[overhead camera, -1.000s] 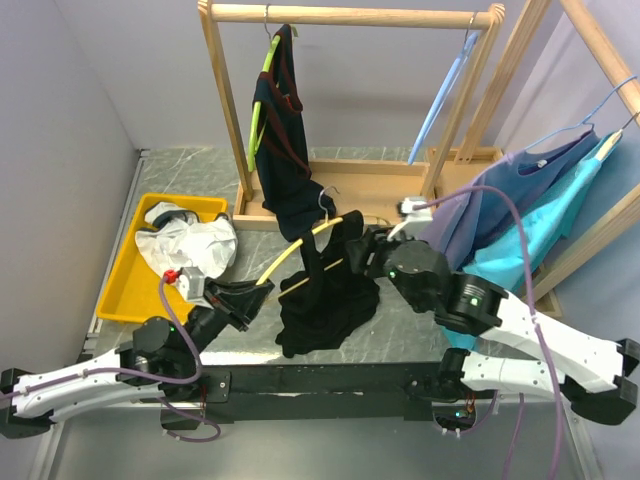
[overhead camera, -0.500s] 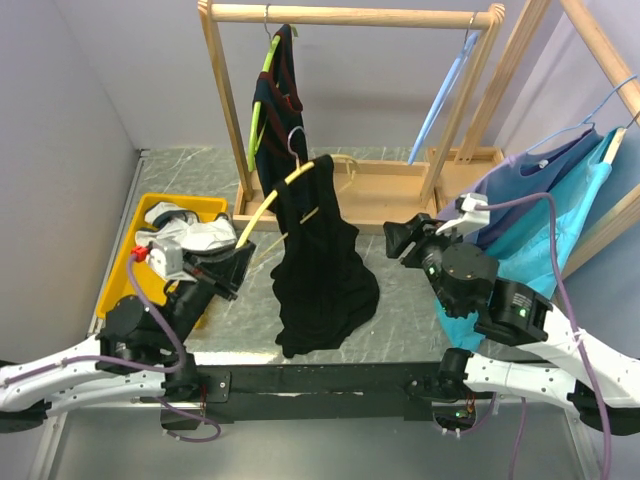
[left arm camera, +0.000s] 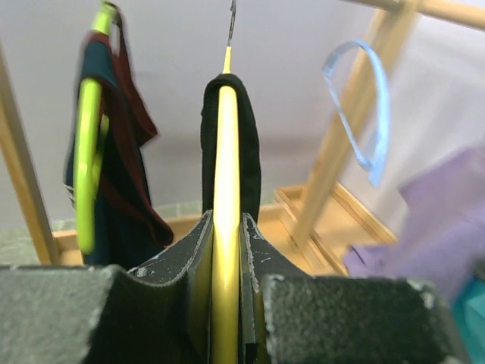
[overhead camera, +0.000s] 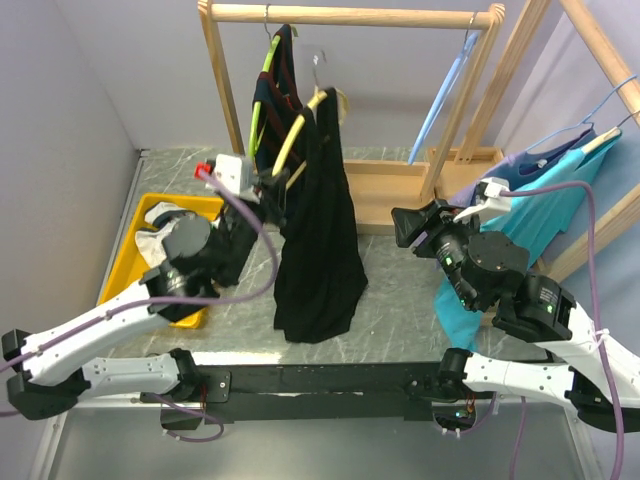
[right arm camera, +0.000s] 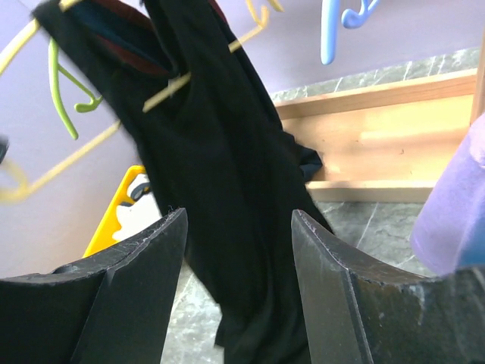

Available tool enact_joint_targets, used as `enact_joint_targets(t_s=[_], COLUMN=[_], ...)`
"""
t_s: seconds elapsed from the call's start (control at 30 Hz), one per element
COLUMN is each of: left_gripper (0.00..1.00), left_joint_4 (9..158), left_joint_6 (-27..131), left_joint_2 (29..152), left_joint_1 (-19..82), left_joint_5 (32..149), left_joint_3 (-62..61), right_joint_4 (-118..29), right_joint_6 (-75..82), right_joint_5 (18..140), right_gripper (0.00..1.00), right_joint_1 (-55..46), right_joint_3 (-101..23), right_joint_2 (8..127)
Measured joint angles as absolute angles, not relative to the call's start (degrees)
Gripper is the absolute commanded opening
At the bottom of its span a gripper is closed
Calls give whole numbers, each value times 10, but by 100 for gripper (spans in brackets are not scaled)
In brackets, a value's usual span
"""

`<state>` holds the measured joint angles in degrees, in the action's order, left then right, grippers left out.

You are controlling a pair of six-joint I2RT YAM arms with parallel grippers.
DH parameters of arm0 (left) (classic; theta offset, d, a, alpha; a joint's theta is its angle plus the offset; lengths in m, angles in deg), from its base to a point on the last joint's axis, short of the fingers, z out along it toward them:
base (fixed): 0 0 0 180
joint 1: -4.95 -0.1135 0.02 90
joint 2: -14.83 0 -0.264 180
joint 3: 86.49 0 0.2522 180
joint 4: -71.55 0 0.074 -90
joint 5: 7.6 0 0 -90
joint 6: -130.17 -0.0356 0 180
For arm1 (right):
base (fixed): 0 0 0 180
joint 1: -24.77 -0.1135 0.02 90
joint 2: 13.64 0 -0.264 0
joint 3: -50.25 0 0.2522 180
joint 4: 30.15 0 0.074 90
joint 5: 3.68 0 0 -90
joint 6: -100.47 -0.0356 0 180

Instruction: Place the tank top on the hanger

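Black tank top [overhead camera: 320, 250] draped over the yellow hanger [overhead camera: 296, 138], hanging long at centre of the overhead view, hanger tilted (hook below the wooden rail [overhead camera: 350, 15]), left gripper [left arm camera: 226, 227] at the top's 10 o'clock, clenched on the hanger's arm, right gripper [overhead camera: 405, 228] at 3 o'clock, jaws apart, empty.
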<state>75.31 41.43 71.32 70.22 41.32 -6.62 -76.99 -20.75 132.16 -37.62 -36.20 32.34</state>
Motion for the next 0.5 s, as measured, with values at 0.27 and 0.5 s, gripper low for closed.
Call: enact_joint_targets(t_s=[0.27,0.5], left_gripper=[1,1], left_joint_4=[766,769], left_joint_6=[429,428], left_joint_2=[782,817], left_joint_1=[627,611], left_joint_5=[475,498], left_joint_3=[2,62], right_joint_4=[-780,-783], right_joint_6=[-205,-197], right_joint_5=[1315,1275], right_gripper=[66,72], right_joint_1=[-376,-376], right_joint_3=[-374,-385], right_joint_2=[324,336])
